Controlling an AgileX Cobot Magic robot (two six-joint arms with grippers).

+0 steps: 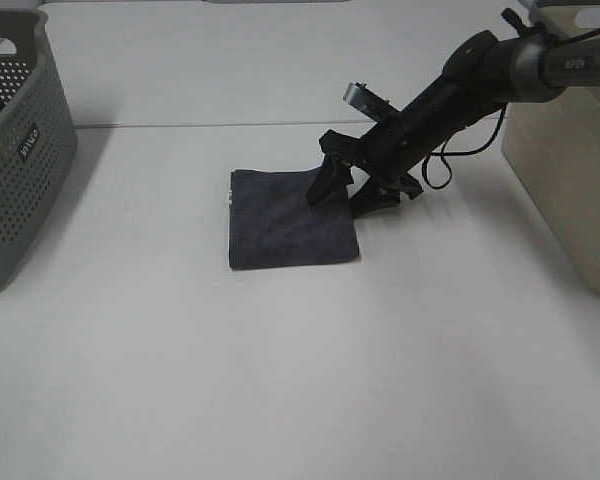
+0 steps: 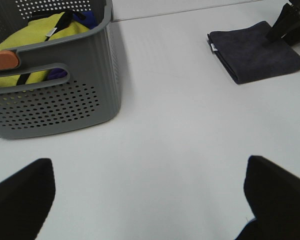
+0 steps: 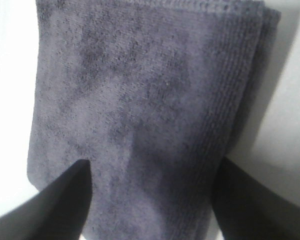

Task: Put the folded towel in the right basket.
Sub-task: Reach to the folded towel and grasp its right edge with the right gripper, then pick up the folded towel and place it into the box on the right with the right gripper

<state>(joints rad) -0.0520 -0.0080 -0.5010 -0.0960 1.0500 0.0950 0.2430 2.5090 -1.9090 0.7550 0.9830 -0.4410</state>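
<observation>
The folded dark grey towel (image 1: 280,225) lies flat in the middle of the white table. My right gripper (image 1: 345,200) is open at the towel's far right edge, tilted down. One finger rests over the towel and the other is beside its edge. The right wrist view shows the towel (image 3: 140,90) filling the space between the spread fingers (image 3: 55,205). The beige right basket (image 1: 570,190) stands at the right edge of the table. My left gripper (image 2: 150,210) is open and empty, away from the towel (image 2: 255,57), and out of the exterior view.
A grey perforated basket (image 1: 20,150) stands at the left; in the left wrist view it (image 2: 65,100) holds yellow and blue cloths. Bare white table lies in front of the towel.
</observation>
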